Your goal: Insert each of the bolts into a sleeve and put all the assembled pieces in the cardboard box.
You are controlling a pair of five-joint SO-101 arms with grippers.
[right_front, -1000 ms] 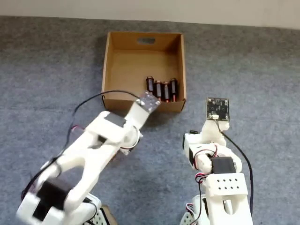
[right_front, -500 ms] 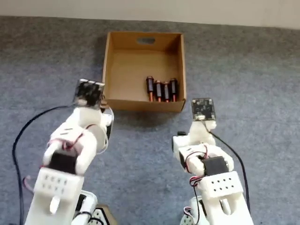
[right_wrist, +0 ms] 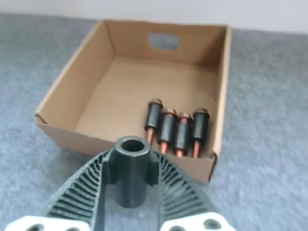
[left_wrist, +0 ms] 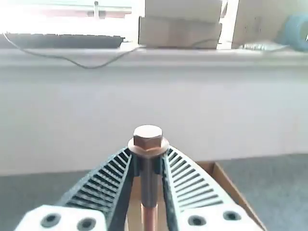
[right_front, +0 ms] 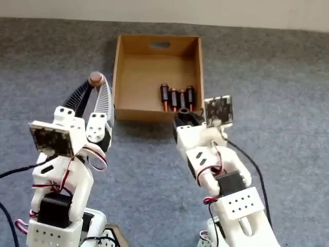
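L gripper (right_front: 95, 83) swung off cardboard box's (right_front: 117, 77) front, now clamped on bolt (left_wrist: 147, 139) by its left wall; R gripper (right_wrist: 130, 163), gripping sleeve (right_front: 183, 110), nudged up to near wall. I'd mate them next.

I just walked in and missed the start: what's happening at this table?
The left gripper is shut on a copper-coloured hex-head bolt, beside the brown cardboard box. The right gripper is shut on a dark cylindrical sleeve, just in front of the box. Four assembled bolt-and-sleeve pieces lie side by side inside it.
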